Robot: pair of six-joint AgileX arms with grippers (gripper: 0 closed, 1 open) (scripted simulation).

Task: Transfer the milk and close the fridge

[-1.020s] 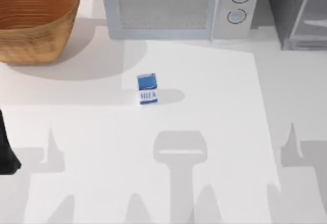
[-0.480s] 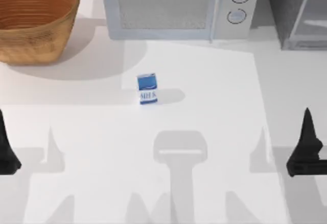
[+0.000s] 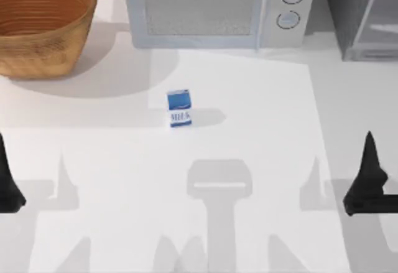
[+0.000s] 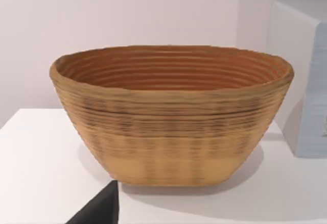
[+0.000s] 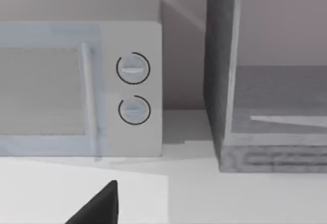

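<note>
- Since the earlier top views, your right gripper [image 3: 368,180] has come into the frame at the right edge and edged slightly left and down; milk carton and left gripper sit as they were.
- Right gripper: dark wedge at the right edge, lower half of the top view, well apart from the carton. Whether its fingers are spread or closed, you cannot tell.
- Left gripper [image 3: 7,186]: low at the left edge, parked by the look of it. Finger state likewise cannot be told.
- Milk carton [image 3: 180,107] stands upright on the bare table [image 3: 261,130], centre-left of the top view, in front of the microwave [image 3: 217,9]; nothing touches it.
- Fridge [image 3: 364,15] sits in the upper right corner, just beside the microwave. The right wrist view shows its grey wall, pale frame and what seems an open interior, so the door likely needs shutting afterwards.
- Wicker basket [image 3: 37,24] fills the upper left, well apart from the carton.
- Judgement: reach to the carton looks open; on the carry to the fridge, mind the microwave's front corner by the two knobs [image 5: 133,89].
</note>
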